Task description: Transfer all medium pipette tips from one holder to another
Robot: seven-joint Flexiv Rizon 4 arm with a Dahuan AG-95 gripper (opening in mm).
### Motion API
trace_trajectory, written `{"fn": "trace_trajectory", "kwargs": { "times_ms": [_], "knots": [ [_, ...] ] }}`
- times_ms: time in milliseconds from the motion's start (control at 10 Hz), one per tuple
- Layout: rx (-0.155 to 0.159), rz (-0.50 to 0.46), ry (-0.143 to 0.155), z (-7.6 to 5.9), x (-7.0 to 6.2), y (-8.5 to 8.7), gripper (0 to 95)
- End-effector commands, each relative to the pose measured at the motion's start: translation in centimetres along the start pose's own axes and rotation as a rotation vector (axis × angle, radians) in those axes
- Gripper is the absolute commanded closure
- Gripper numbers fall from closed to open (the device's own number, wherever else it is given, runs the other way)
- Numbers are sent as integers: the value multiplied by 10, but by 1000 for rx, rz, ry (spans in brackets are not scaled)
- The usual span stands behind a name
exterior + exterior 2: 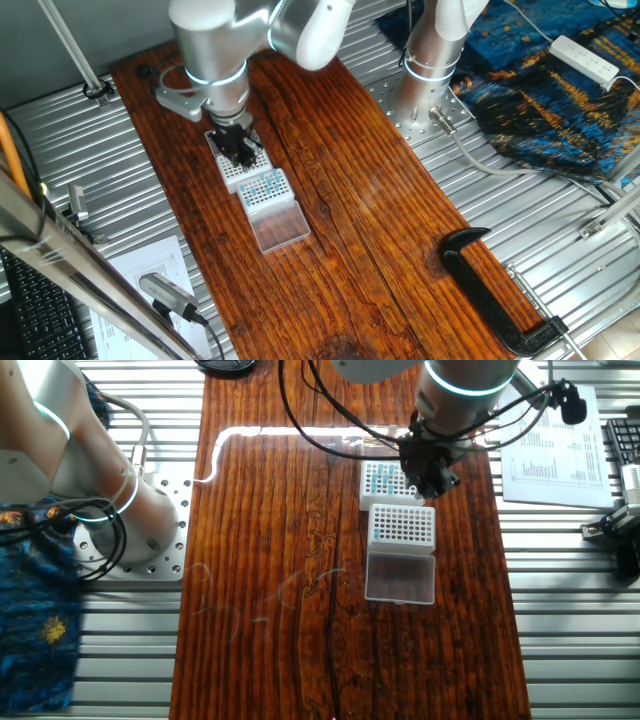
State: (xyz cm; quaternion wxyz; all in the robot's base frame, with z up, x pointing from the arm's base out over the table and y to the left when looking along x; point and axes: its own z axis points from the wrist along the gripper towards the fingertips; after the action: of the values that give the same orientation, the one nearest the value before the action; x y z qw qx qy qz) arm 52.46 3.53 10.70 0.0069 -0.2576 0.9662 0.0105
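Observation:
Two white tip racks stand end to end on the wooden board. In one fixed view, the rack (265,188) next to a clear lid (280,227) shows the medium pipette tips (262,184) as bluish dots, and the farther rack (230,172) looks mostly white. In the other fixed view, bluish tips (380,478) show on the far rack (378,486), and the near rack (403,525) by the lid (400,578) shows mostly holes. My gripper (240,155) (432,482) is low over the far rack. Its dark fingers are close together; whether they hold a tip is hidden.
A black clamp (500,290) lies at the board's near right end. Printed paper (150,265) (550,450) lies beside the board. The robot base (430,70) (130,520), a blue patterned cloth (560,90) and a white power strip (585,58) sit on the other side.

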Motion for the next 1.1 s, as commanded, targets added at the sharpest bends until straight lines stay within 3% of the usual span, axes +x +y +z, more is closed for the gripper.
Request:
{"fn": "trace_trajectory", "kwargs": {
  "times_ms": [100,500,1100],
  "knots": [
    [1,27,8,7,-5,7,760],
    [-17,47,44,14,0,11,760],
    [-19,49,50,20,10,21,760]
  ]
}}
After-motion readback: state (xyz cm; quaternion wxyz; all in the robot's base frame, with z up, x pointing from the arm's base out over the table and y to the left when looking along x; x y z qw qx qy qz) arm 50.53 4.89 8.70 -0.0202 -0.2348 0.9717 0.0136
